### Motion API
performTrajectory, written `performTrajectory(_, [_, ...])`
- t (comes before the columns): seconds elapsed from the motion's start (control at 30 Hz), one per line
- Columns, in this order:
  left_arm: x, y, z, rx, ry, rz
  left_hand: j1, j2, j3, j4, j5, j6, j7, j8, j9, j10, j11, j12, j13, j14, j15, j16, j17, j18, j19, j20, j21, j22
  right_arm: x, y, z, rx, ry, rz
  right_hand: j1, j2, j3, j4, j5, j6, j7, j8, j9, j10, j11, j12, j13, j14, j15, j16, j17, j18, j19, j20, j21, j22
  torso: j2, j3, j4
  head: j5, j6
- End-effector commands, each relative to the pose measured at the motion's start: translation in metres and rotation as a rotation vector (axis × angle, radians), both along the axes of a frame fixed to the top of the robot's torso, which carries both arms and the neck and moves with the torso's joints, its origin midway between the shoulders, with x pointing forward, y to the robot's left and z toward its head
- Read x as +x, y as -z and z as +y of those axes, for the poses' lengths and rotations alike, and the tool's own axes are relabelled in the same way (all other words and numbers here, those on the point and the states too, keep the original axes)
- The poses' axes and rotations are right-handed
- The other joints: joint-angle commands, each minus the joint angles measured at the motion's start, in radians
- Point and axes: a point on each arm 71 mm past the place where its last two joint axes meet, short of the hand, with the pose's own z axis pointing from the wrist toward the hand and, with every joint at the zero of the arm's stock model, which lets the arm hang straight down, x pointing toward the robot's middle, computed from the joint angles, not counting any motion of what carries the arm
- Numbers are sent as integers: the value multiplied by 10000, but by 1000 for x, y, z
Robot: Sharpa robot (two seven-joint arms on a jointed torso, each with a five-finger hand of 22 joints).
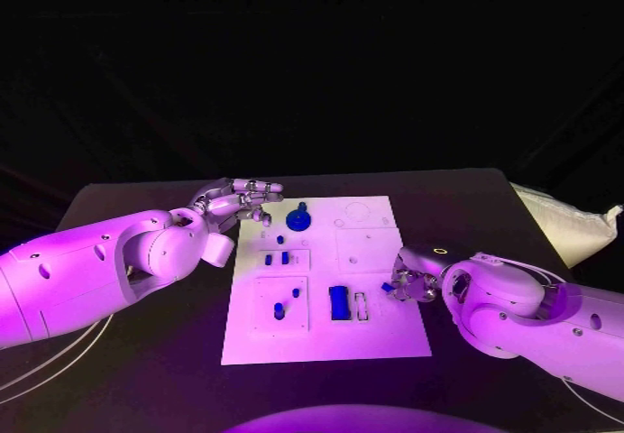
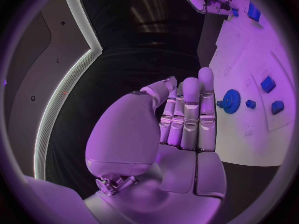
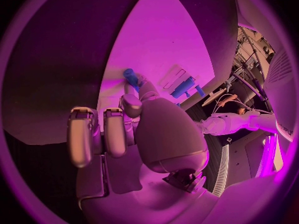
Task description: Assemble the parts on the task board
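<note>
The white task board [image 1: 377,338] lies in the middle of the table. A blue gear [image 1: 299,219] sits near its far left corner, three small blue parts [image 1: 277,259] lie below it, and a long blue block [image 1: 339,302] stands nearer the front. My left hand [image 1: 241,200] hovers at the board's far left corner, beside the gear [image 2: 231,101]; its fingers [image 2: 190,114] are straight and hold nothing. My right hand [image 1: 414,281] is at the board's right edge and pinches a small blue peg [image 1: 388,288] at its fingertips; the peg [image 3: 131,77] points toward the board.
More small blue parts [image 1: 279,309] lie on the board's front left panel. A white bag [image 1: 573,225] lies at the table's far right edge. Black table [image 1: 156,361] surrounds the board.
</note>
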Motion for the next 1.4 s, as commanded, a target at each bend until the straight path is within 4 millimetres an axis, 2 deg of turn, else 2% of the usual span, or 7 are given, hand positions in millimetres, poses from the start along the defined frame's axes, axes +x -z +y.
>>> performTrajectory(0.03, [-1,-1,-2,-132,148,-13,-32,48,-47,3,40,-52,-9,51,-10,-69,28,35,-13,-54,-21,-62,-9,190,-61,-2,-29,-8,-17,33,-10,-254,556,1855,-86,-91,118,42,259,51,-46,-45,-73,49,-84,5,61,594,-74,64,352,-189,32,-30,-4,1021,5,21,-10,6,17])
performTrajectory(0.13, [-1,-1,-2,-132,145,-14,-32,48,-47,3,40,-52,-9,51,-10,-69,28,35,-13,-54,-21,-62,-9,190,-61,-2,-29,-8,-20,27,-8,456,863,1603,-177,-162,240,135,536,79,-58,-60,-74,65,-89,2,63,595,-82,60,352,-189,34,-36,-4,1023,6,21,-4,0,19])
performTrajectory(0.47, [-1,-1,-2,-140,164,-13,-23,52,-45,-7,42,-55,-9,52,-10,-75,28,39,-14,-58,-22,-62,-14,191,-62,-2,-32,-9,-26,2,-6,2719,1925,1350,-405,-329,522,392,998,121,-73,-94,-68,120,-109,56,111,601,-98,65,365,-187,33,-54,-8,1020,16,14,-13,-8,20])
performTrajectory(0.8, [-1,-1,-3,-143,175,-9,-23,52,-45,-7,42,-55,-9,52,-10,-75,28,39,-14,-58,-22,-62,-14,191,-62,-2,-32,-9,-31,3,6,3629,2061,2545,-481,-335,629,484,1052,101,-55,-120,-71,137,-92,83,135,604,-89,73,380,-189,38,-52,-4,1028,15,2,5,-14,-23])
performTrajectory(0.9, [-1,-1,-3,-146,183,-8,-23,52,-45,-7,42,-55,-9,52,-10,-75,28,39,-14,-58,-22,-62,-14,191,-62,-2,-32,-9,-31,4,10,3683,2006,2701,-583,-361,667,571,1084,123,-58,-116,-64,158,-91,110,155,610,-85,89,403,-190,40,-48,-3,1031,15,9,3,5,-31])
performTrajectory(1.1, [-1,-1,-3,-143,182,-3,-23,52,-45,-7,42,-55,-9,52,-10,-75,28,39,-14,-58,-22,-62,-14,191,-62,-2,-32,-9,-30,5,17,3848,2003,2745,-904,-511,735,822,1599,216,-89,-82,-26,192,-113,114,169,618,-100,115,441,-191,48,-56,2,1043,21,12,-3,21,-40])
performTrajectory(1.4, [-1,-1,-3,-148,215,16,-3,61,-41,-26,45,-59,-9,54,-9,-82,28,48,-14,-65,-24,-61,-22,193,-65,-3,-34,-9,-28,5,21,3848,1990,2607,-1185,-586,697,1030,1627,266,-98,-58,4,218,-116,91,159,624,-104,133,468,-197,67,-61,16,1069,20,17,13,53,-69])
